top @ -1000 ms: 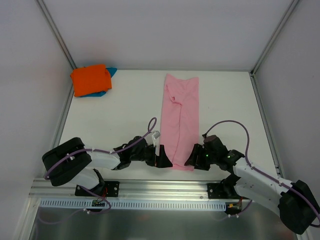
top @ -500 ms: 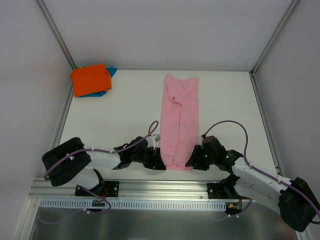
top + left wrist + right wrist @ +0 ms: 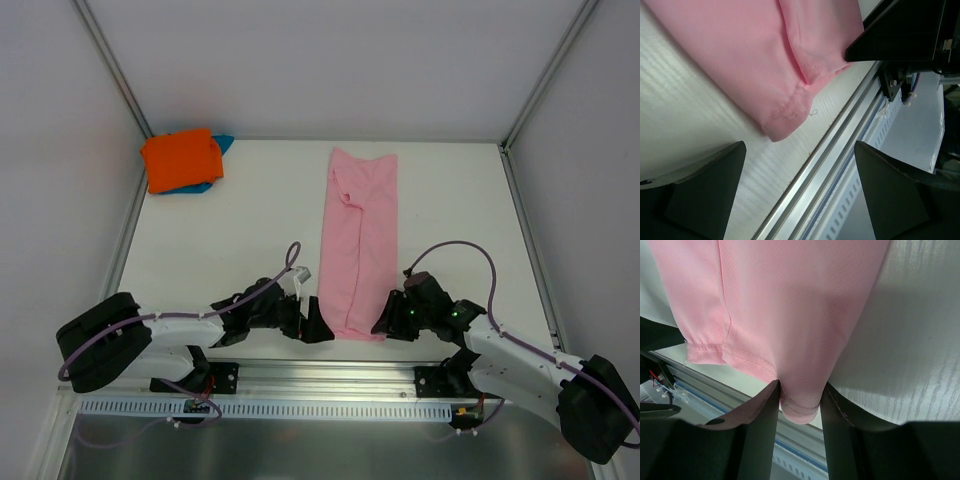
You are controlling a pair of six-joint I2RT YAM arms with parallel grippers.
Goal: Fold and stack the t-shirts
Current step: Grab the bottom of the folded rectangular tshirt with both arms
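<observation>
The light pink t-shirt [image 3: 358, 240] lies folded into a long narrow strip down the middle of the table. My right gripper [image 3: 383, 322] is part open around its near right hem corner, and pink cloth [image 3: 790, 300] bulges between the jaws of this gripper [image 3: 800, 390]. My left gripper [image 3: 318, 328] stands open just short of the near left corner [image 3: 785, 125], with only bare table between its fingers [image 3: 799, 145]. The orange t-shirt [image 3: 180, 158] sits folded at the far left corner on top of the teal-blue one [image 3: 222, 143].
An aluminium rail [image 3: 330, 375] runs along the table's near edge, right behind both grippers [image 3: 840, 165]. White enclosure walls and metal posts [image 3: 125, 230] close in the left, right and far sides.
My left gripper closed beside the shirt's near left corner, then opened again without cloth, and its arm shifted slightly left. My right gripper's jaws narrowed on the hem.
</observation>
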